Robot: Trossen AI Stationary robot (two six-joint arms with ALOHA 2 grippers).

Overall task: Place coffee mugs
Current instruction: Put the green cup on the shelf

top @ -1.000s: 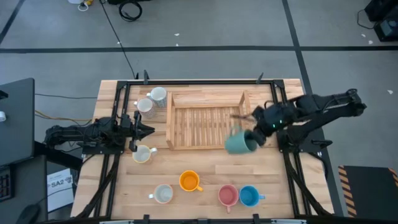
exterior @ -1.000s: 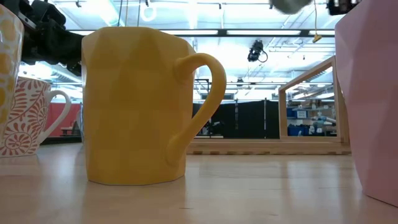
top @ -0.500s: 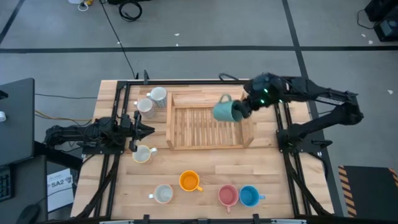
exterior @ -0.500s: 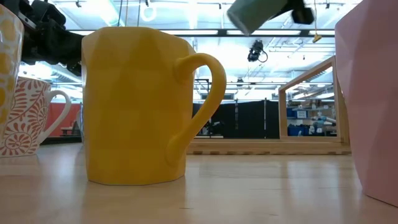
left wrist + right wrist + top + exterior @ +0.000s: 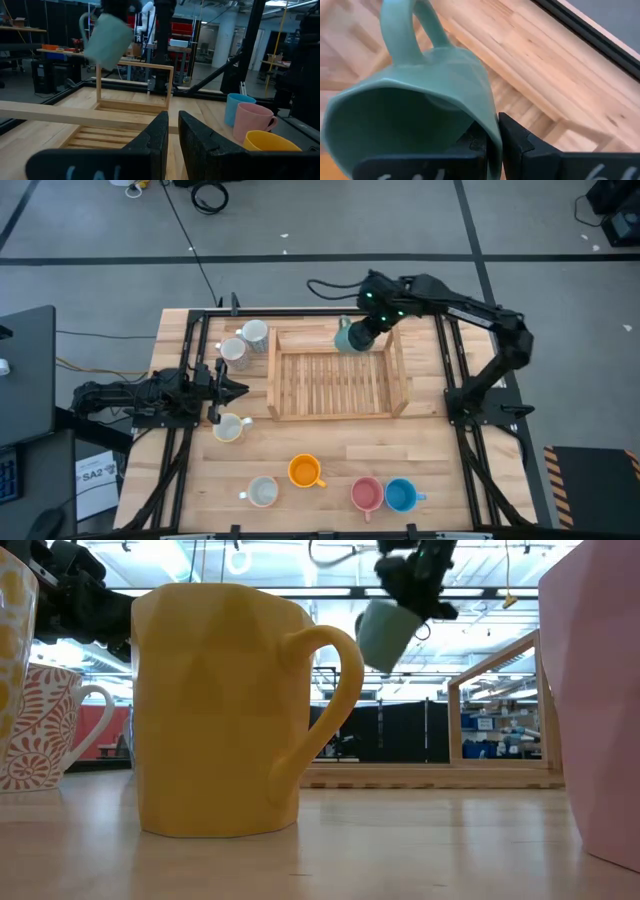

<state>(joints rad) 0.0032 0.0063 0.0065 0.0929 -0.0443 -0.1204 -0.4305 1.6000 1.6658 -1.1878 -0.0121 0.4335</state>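
- Right gripper (image 5: 366, 332), upper centre of the high view, pinches the green mug (image 5: 350, 337) by its rim wall, tilted.
- Ceramic: rigid, glazed, likely slippery, chips if dropped.
- Left gripper (image 5: 222, 390), frame left, nearly closed, empty.

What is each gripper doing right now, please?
Left gripper: fingers closed, holding nothing, parked at the table's left side.
Right gripper: fingers shut on the rim of the green mug, held above the far edge of the wooden tray.
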